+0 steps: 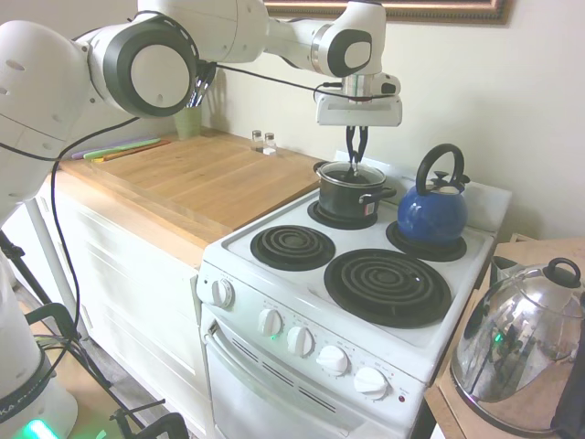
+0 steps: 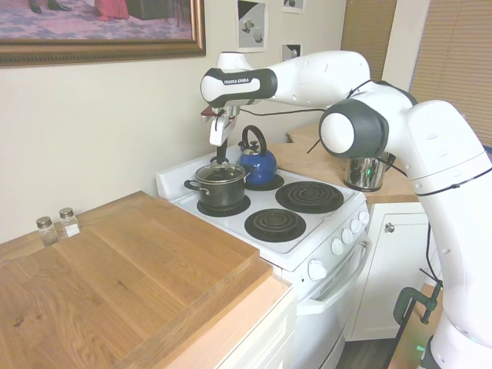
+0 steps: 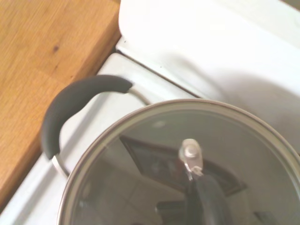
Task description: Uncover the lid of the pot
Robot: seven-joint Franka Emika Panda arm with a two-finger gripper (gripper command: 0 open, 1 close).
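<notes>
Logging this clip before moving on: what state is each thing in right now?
lid: on the pot, not lifted.
pot: covered, upright on a back burner.
gripper: down at the lid's knob, jaws close together.
blue kettle: upright on the other back burner.
steel kettle: upright on the side counter, capped.

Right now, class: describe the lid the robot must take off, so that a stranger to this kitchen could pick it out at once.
Find the white stove beside the wooden counter. On its rear burner nearest that counter stands a small black pot, with the gripper right above it. The lid sits on that pot: clear glass with a metal rim, unlike the blue kettle next to it and the shiny steel kettle off the stove.
</notes>
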